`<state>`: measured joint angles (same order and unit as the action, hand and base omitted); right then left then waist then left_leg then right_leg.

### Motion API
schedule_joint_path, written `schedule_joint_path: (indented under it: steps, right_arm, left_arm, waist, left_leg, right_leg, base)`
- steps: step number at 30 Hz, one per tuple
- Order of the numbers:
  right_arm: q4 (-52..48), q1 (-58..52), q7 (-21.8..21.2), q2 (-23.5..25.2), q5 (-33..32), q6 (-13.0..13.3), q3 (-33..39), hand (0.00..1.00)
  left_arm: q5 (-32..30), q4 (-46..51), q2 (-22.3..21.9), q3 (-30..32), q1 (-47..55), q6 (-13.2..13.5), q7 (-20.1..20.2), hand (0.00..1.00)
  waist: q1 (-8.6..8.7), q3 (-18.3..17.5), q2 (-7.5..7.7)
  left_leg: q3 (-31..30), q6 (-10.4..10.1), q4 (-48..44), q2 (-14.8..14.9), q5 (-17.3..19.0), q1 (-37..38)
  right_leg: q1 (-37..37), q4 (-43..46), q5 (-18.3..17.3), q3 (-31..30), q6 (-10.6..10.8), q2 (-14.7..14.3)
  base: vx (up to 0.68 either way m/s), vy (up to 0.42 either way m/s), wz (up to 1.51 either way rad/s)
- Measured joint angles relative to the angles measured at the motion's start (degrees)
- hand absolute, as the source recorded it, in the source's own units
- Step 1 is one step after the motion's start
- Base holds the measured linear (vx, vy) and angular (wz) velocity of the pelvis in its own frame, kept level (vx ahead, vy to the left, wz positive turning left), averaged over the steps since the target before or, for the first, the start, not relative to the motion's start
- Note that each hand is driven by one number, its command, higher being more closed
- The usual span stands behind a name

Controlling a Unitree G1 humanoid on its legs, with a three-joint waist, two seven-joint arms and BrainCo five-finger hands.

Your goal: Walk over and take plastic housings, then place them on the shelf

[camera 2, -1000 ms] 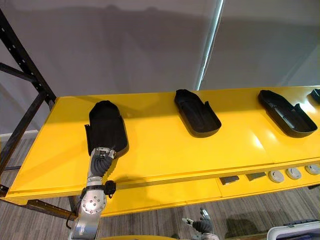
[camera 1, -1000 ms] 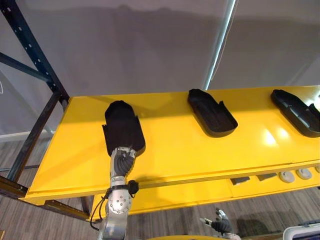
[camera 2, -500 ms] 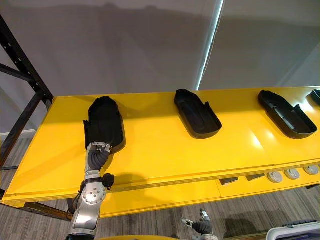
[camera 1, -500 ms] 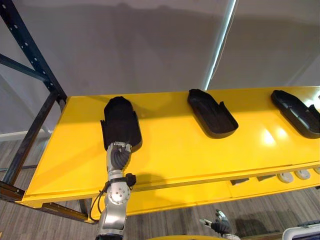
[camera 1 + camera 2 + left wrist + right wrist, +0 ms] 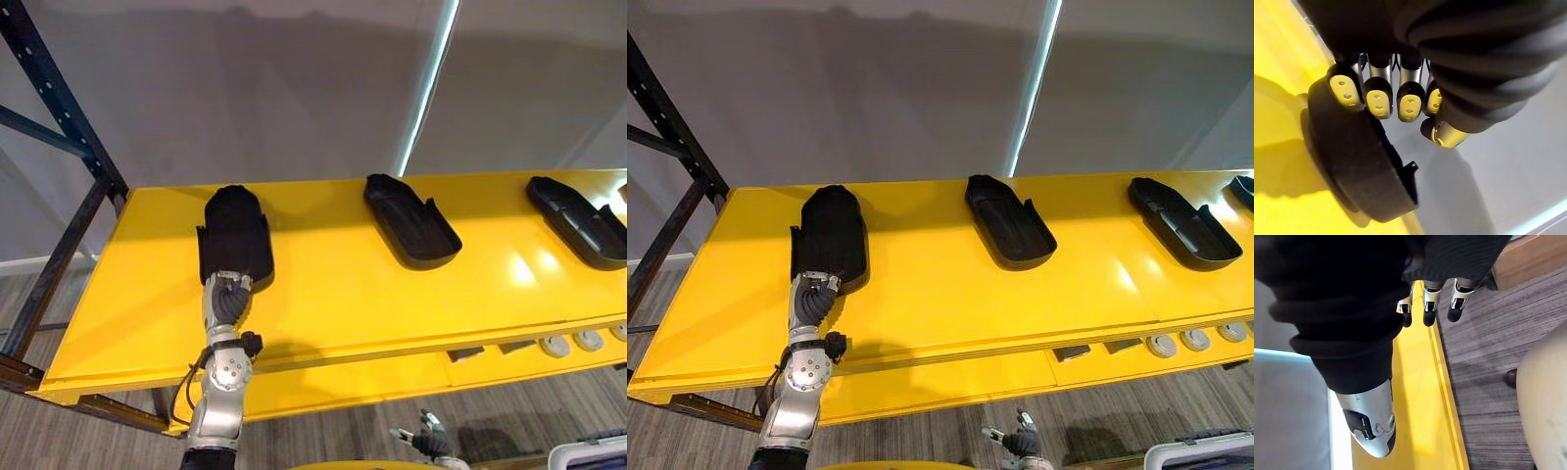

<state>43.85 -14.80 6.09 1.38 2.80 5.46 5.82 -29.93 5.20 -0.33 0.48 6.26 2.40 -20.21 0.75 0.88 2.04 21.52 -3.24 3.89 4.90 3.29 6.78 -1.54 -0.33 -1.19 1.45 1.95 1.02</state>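
Setting a plastic housing on the yellow shelf
Left hand, closed, grips its near end; the long axis runs straight away from the hand.

On the shelf, a left housing, middle housing and right housing line the back edge, with bare gaps between them; the middle of the front edge lies free.
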Motion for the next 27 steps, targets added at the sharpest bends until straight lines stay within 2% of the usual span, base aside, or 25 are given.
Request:
schedule_joint_path:
  steps: [3,6,8,11,15,17,19,23,27]
  right_arm:
    - [0.3,0.1,0.2,0.3,0.0,0.5,0.0,0.0]
    - [0.4,0.2,0.2,0.6,0.0,0.7,0.1,0.0]
    - [0.4,0.2,0.2,0.7,0.0,0.7,0.2,0.0]
    - [1.1,0.4,0.2,0.5,0.0,0.7,0.5,0.0]
    - [1.9,1.0,0.3,0.5,0.1,0.7,0.4,0.0]
    - [1.8,1.0,0.3,0.5,0.1,0.7,0.4,0.0]
    - [1.8,1.0,0.3,0.5,0.1,0.6,0.4,0.0]
    - [1.8,2.0,0.2,0.6,0.2,0.2,0.4,0.0]
    - [1.3,2.0,0.0,0.4,0.2,-1.1,0.0,0.0]
  left_arm:
    - [0.2,9.9,0.1,-0.3,1.1,1.1,-0.3,1.0]
    - [2.7,20.3,0.0,0.5,3.1,5.0,-2.4,1.0]
    - [4.2,23.6,-0.3,2.4,4.5,6.7,-3.2,1.0]
    - [6.8,26.1,-0.7,7.9,7.7,7.5,-5.2,1.0]
    - [10.5,26.1,-1.5,15.7,13.0,7.4,-6.4,1.0]
    - [13.5,24.5,-2.3,21.1,15.5,6.9,-7.0,1.0]
    - [14.6,20.5,-2.8,25.1,15.5,6.3,-7.8,1.0]
    - [17.0,8.0,-4.3,30.4,16.7,2.5,-8.6,1.0]
    - [19.2,-5.3,-4.7,30.2,17.7,0.1,-4.2,1.0]
  waist:
    - [-0.23,0.1,0.07]
    - [-0.37,0.2,-0.1]
    - [-0.51,0.3,-0.34]
    - [-1.65,0.7,-0.73]
    - [-2.04,1.1,-1.07]
    - [-2.99,1.1,-0.93]
    - [-3.23,1.2,-0.96]
    - [-3.3,1.1,-0.93]
    - [-3.32,1.1,-0.8]
  left_leg:
    - [-0.7,0.1,-0.3,0.0,0.3,-0.2]
    - [-1.3,0.2,-0.3,0.1,0.3,0.0]
    - [-2.1,0.3,-0.4,0.1,0.4,0.2]
    - [-3.3,0.3,-1.0,0.3,0.6,0.3]
    - [-4.5,0.6,-1.8,0.5,1.4,0.1]
    - [-5.1,0.5,-3.1,0.6,2.5,-0.1]
    - [-5.9,0.5,-4.0,0.5,2.9,-0.5]
    - [-6.5,0.7,-5.6,0.5,3.3,-1.5]
    - [-6.2,0.3,-9.1,0.9,5.5,-2.0]
  right_leg:
    - [-0.2,0.0,0.0,0.3,0.1,0.1]
    - [-0.8,0.0,-0.1,1.0,0.1,0.1]
    - [-1.5,0.1,-0.1,1.7,0.1,0.1]
    - [-2.3,0.2,-0.2,2.7,0.3,0.2]
    - [-3.0,0.6,-0.5,3.6,0.7,0.3]
    - [-3.4,1.5,-1.6,4.9,0.7,0.6]
    - [-3.4,2.2,-2.4,5.6,0.5,1.0]
    - [-3.6,2.3,-2.9,6.6,0.5,1.2]
    - [-4.4,2.5,-3.6,6.7,0.2,1.2]
  base:
    - [0.0,-0.019,0.09]
    - [0.01,-0.017,0.12]
    - [0.0,-0.019,0.24]
    - [-0.02,-0.019,0.2]
    - [-0.04,-0.029,0.2]
    - [-0.04,-0.028,0.11]
    - [-0.02,-0.027,0.23]
    - [-0.01,-0.014,0.12]
    - [0.02,0.0,-0.04]
